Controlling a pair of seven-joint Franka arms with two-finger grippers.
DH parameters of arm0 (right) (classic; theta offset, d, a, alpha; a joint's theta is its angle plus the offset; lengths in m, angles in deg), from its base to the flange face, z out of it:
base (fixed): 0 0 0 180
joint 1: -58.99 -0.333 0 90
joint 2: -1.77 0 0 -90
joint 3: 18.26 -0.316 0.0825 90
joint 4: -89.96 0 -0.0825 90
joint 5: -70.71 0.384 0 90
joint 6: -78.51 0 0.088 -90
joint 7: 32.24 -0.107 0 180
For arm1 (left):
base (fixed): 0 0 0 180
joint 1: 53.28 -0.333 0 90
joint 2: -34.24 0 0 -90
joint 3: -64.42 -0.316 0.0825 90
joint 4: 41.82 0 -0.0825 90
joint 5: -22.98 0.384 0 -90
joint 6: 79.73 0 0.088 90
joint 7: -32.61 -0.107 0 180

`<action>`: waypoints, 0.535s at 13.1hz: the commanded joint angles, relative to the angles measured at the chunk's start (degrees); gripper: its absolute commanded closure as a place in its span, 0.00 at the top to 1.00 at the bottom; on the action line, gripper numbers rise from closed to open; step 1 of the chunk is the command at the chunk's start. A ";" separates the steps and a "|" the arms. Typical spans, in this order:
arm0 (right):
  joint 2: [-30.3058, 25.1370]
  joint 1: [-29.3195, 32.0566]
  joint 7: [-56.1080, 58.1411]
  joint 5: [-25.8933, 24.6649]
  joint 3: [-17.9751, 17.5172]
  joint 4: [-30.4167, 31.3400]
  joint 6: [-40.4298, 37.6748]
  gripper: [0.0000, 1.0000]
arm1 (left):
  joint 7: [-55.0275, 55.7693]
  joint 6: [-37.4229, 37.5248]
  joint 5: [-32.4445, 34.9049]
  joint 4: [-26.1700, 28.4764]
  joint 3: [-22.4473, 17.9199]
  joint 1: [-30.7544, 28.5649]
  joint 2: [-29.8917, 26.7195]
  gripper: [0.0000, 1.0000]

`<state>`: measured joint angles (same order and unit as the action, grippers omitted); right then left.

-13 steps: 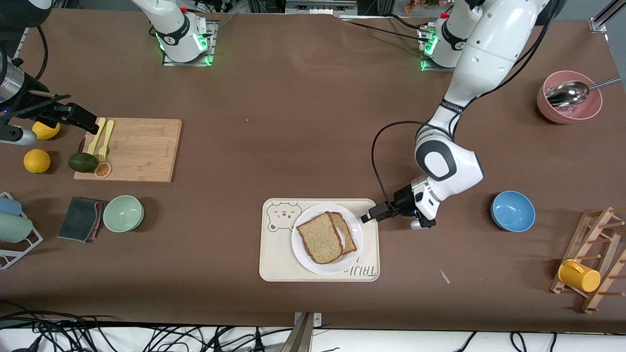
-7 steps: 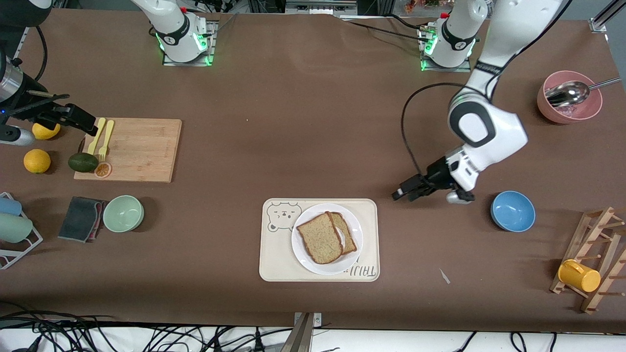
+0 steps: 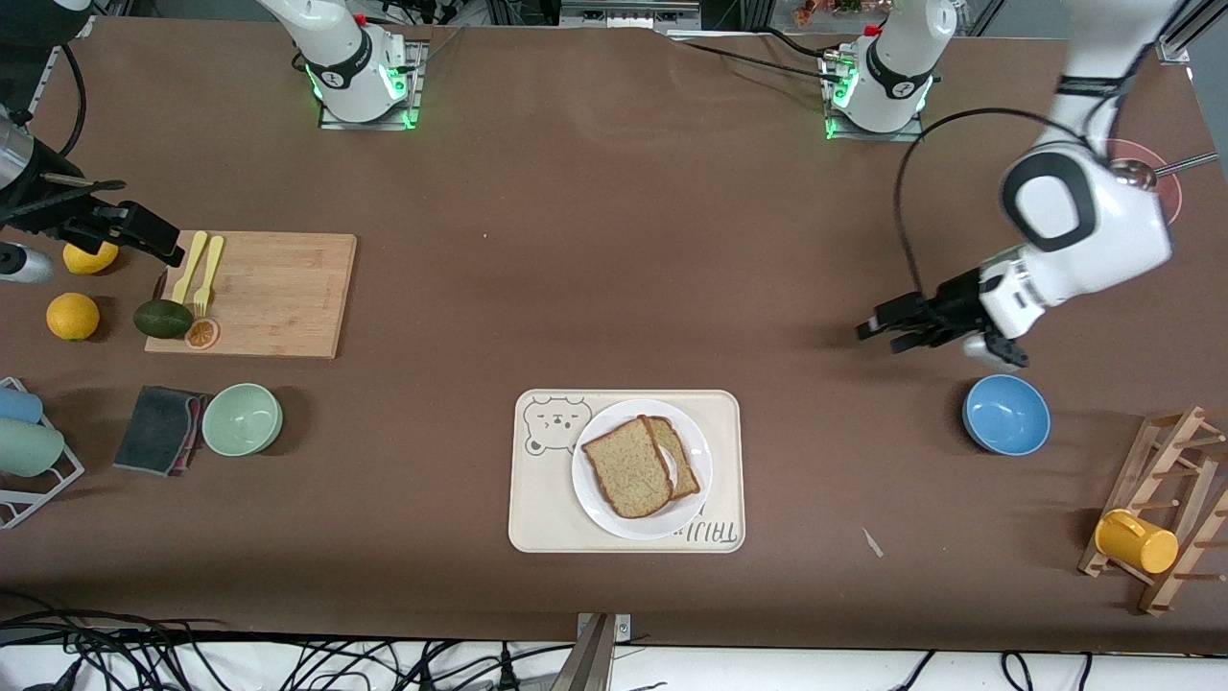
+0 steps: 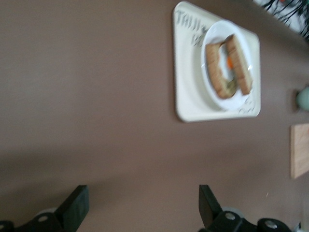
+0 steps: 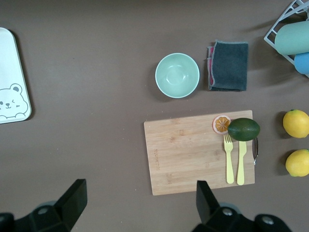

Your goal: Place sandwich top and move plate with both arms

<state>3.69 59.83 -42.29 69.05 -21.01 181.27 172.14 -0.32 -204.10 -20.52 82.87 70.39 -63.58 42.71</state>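
The speckled tan-brown sandwich top (image 3: 628, 467) is seen laid on the lower bread slice on the round white plate (image 3: 693, 459), which sits on the cream bear-print tray (image 3: 537, 518). The left gripper (image 3: 881, 327) is held over bare brown bench (image 3: 614, 269), fingers released, empty. The right gripper (image 3: 153, 240) is held over the wooden cutting board's (image 3: 278, 293) edge, fingers released.

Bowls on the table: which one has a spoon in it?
The pink bowl at the left arm's end, partly hidden by that arm; a metal spoon rests in it. The blue bowl and green bowl are empty.
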 commanded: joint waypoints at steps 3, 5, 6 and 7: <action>0.09 0.39 -3.21 1.04 -1.04 -0.87 -1.17 1.00 | 19.00 12.20 27.27 -8.74 0.54 -2.18 -5.21 1.00; 0.01 0.31 -3.12 1.57 -1.02 -1.04 -0.82 1.00 | 27.52 12.83 34.42 -10.34 0.54 -1.48 -8.63 1.00; -0.08 0.13 -3.04 1.40 -1.20 -1.04 -0.82 1.00 | 33.31 13.01 36.45 -10.43 0.45 -0.26 -10.04 1.00; 0.10 0.05 -2.95 1.31 -1.46 -0.95 -0.73 1.00 | 37.89 14.23 39.34 -10.70 0.10 2.02 -10.75 1.00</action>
<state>3.65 59.78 -44.66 69.53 -21.90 181.19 171.97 29.78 -191.82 14.14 72.25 70.93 -64.50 34.25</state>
